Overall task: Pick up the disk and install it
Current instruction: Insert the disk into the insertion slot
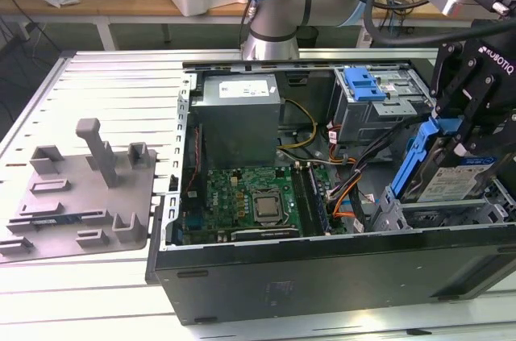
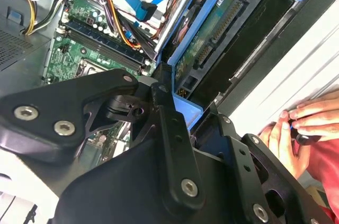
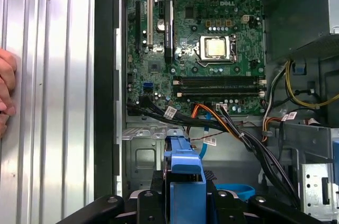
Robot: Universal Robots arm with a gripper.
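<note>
My gripper (image 1: pixel 466 133) is closed tight on the disk (image 1: pixel 451 182), pinching its blue frame (image 3: pixel 185 173) from both sides. The disk hangs tilted just above the metal bay (image 1: pixel 451 214) in the corner of the computer case (image 1: pixel 322 276), at the exterior view's right. I think the disk is stiff and a bit heavy, and a bump could hurt it. The plastic frame looks smooth and may slip. Its edges seem the safe place to hold, not the green board (image 2: pixel 212 38) underneath.
</note>
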